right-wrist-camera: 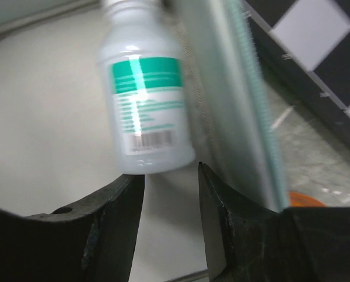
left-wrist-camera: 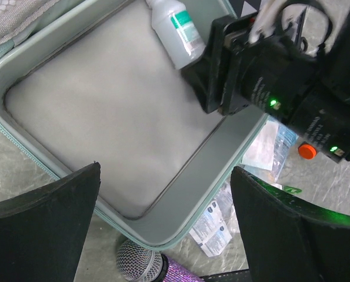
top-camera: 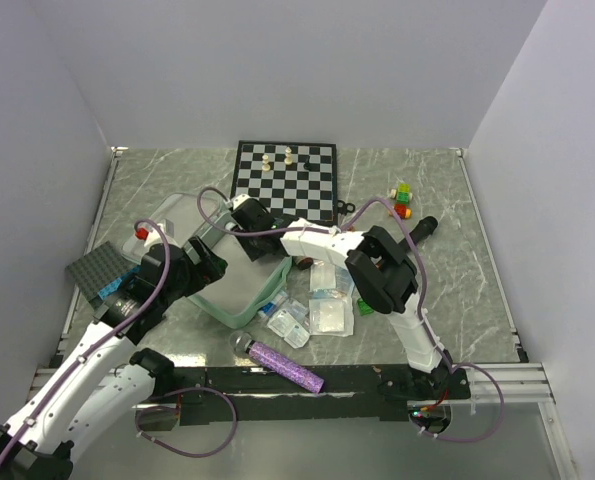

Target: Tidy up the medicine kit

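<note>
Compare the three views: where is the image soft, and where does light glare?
Right wrist view: the bottle is smeared soft, with a white glare streak down its green label. Left wrist view: the dark fingers in the foreground look sharp, the medicine kit lining evenly lit. Top external view: sharp, soft shadows only.
</note>
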Action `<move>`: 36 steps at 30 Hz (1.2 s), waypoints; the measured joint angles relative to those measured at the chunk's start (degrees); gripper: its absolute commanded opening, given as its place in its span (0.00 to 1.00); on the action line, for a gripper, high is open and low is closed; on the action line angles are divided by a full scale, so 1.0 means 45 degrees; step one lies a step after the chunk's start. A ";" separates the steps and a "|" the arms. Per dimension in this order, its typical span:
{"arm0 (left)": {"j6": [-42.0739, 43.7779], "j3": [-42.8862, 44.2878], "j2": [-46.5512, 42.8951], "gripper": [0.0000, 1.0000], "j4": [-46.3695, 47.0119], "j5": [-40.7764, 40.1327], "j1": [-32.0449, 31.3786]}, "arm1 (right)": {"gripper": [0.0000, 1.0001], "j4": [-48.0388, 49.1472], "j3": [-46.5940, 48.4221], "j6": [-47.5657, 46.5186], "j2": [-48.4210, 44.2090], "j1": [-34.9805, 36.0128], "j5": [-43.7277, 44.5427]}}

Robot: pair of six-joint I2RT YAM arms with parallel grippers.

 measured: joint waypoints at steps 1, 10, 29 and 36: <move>0.0000 0.0000 0.0024 0.96 -0.0005 0.0000 0.0000 | 0.49 -0.0010 0.0063 0.0029 0.0005 -0.0005 0.0238; -0.0005 0.0000 0.0155 0.96 -0.0058 -0.0005 0.0000 | 0.63 0.0277 0.0010 0.0291 -0.0151 0.0029 0.1554; -0.0005 0.0000 0.0049 0.96 -0.0053 -0.0005 0.0000 | 0.36 0.0461 0.0588 0.0491 -0.1642 0.0656 -0.1287; -0.0005 0.0000 0.0049 0.96 -0.0053 -0.0005 0.0000 | 0.33 -0.0491 0.1953 0.0986 0.0597 0.0719 -0.2288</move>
